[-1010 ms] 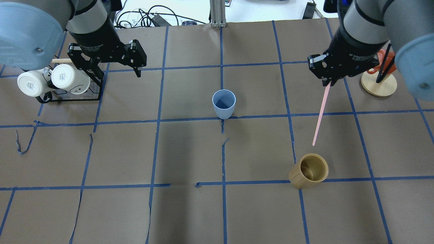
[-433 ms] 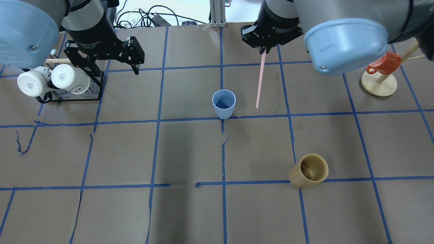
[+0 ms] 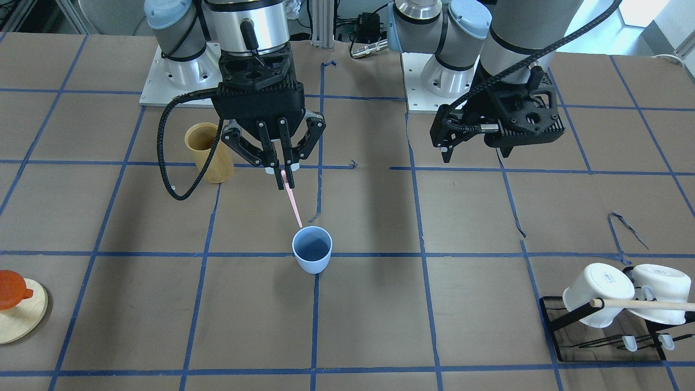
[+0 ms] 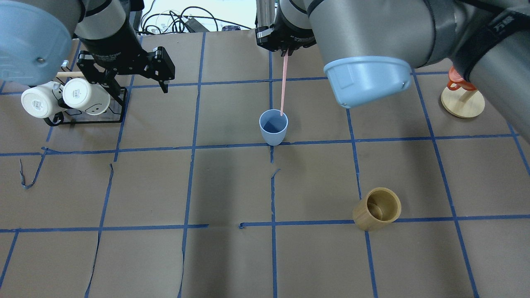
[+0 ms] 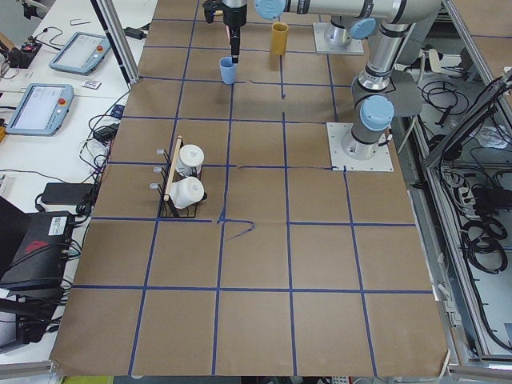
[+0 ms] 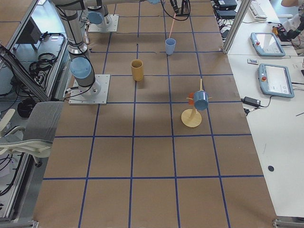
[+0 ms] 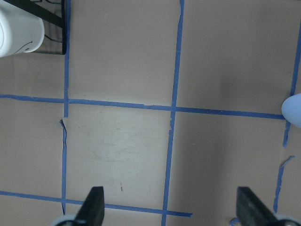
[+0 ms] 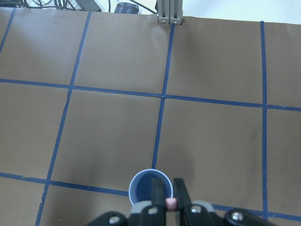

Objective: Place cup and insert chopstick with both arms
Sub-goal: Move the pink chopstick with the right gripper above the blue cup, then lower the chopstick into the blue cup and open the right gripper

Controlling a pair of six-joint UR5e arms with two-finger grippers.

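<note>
Your right gripper (image 3: 282,172) is clamped on the top end of the chopstick (image 3: 292,202), its 2 fingers pressed together with the pink stick between them. The stick hangs down from the fingers, nearly upright with a slight tilt. Its lower tip sits at the rim of the cup (image 3: 312,251); you cannot tell from these views whether it has dipped below the rim. Through the right wrist camera you look straight down into the cup's dark blue inside, just under the fingers. The cup stands upright, mouth up, near the middle of the table (image 3: 488,228), beside a crossing of 2 blue tape lines and touching nothing else on the table.

Your left gripper (image 7: 170,209) hangs over bare paper on the left, well apart from the cup, its 2 fingers spread wide and holding nothing. Close by, at the far left, 2 white mugs (image 4: 83,96) rest on a black wire rack (image 4: 87,122). A tan bamboo cylinder (image 4: 377,209) stands at the near right, on the robot's side of the table. A red cup (image 3: 11,290) sits on a wooden stand (image 4: 463,103) at the far right.
</note>
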